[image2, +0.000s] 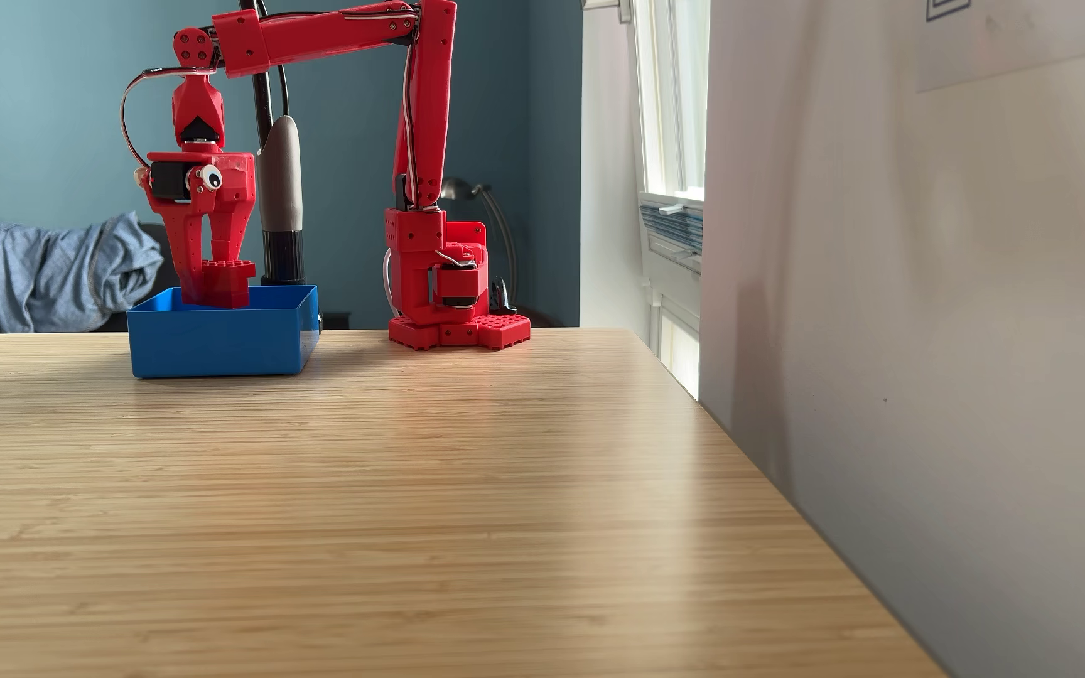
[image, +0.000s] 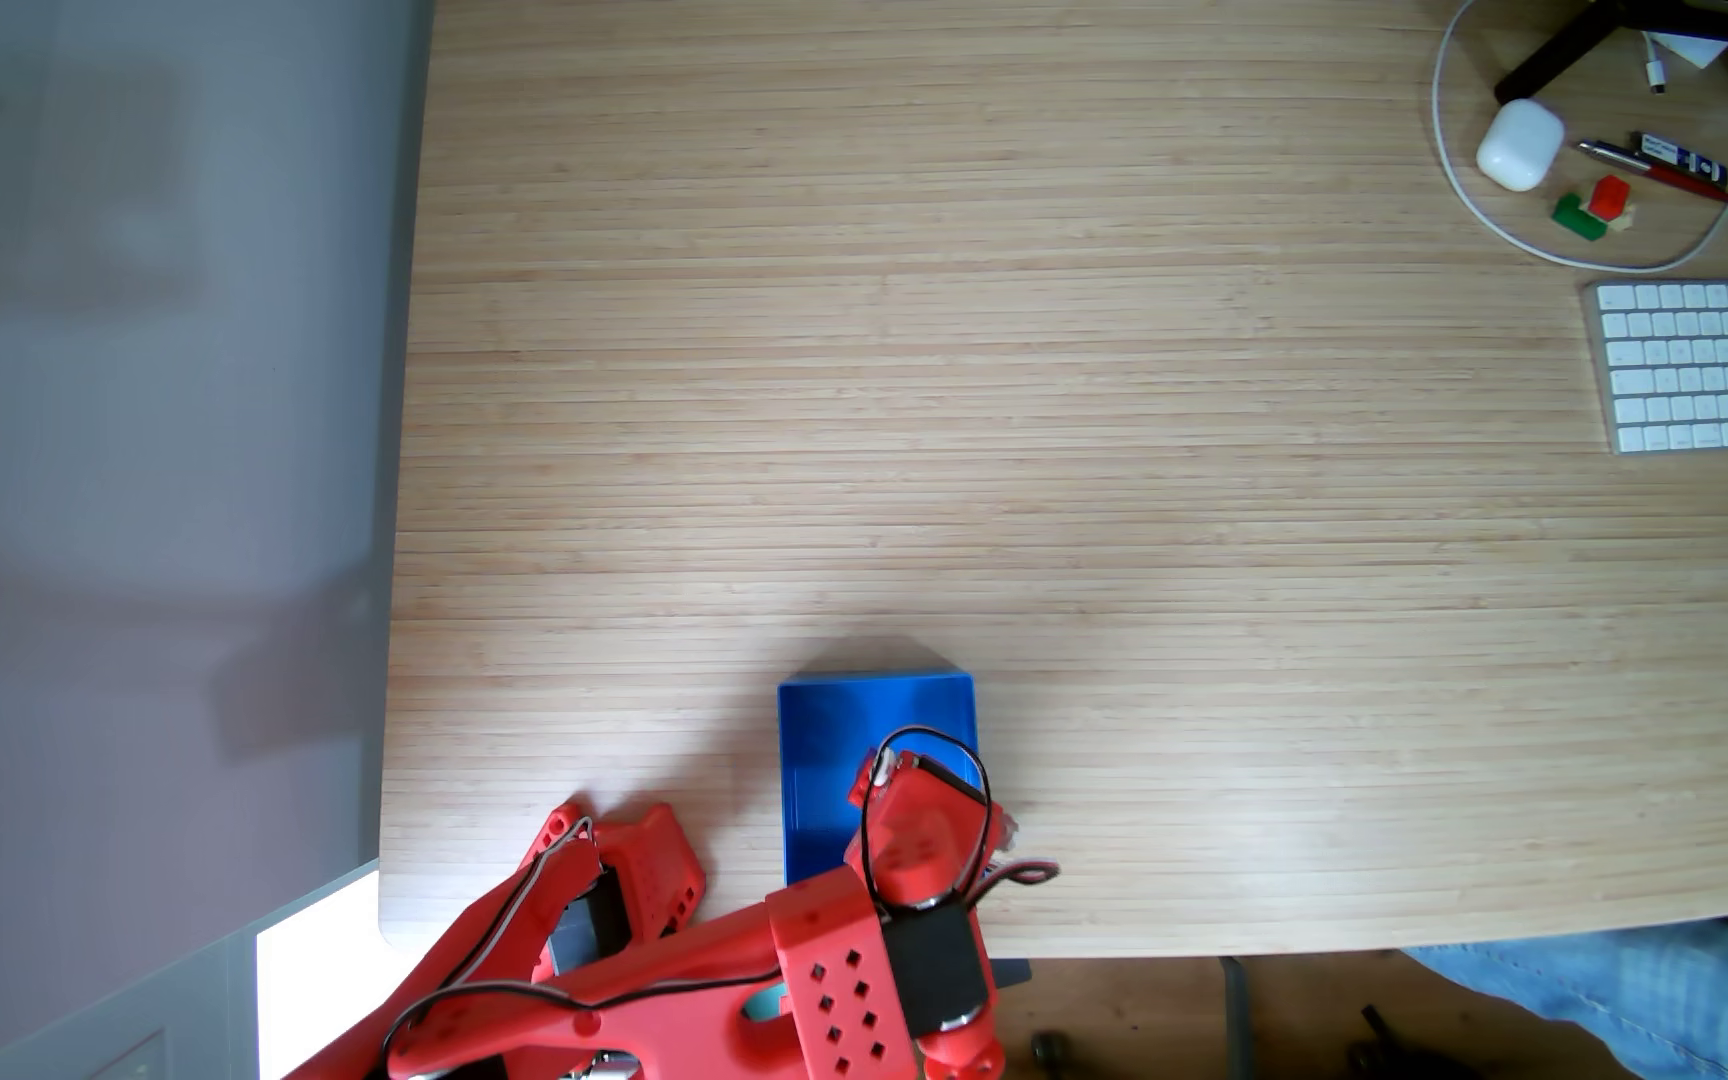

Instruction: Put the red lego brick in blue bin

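Observation:
The blue bin [image2: 220,342] stands on the wooden table near the arm's base, at the left of a fixed view from the front. My red gripper [image2: 210,287] hangs straight down over it, shut on the red lego brick [image2: 230,280]. The brick's studs face up and its lower part dips below the bin's rim. From above, in a fixed view, the gripper [image: 917,820] covers the near right part of the blue bin [image: 839,748], and the brick is hidden beneath it.
At the far right seen from above lie a white keyboard [image: 1712,363], an earbud case [image: 1520,145], a pen [image: 1660,166], a tiny red-and-green brick [image: 1592,208] and a white cable. A person's leg in jeans [image: 1618,997] is at the table edge. A wall [image2: 918,326] borders the table.

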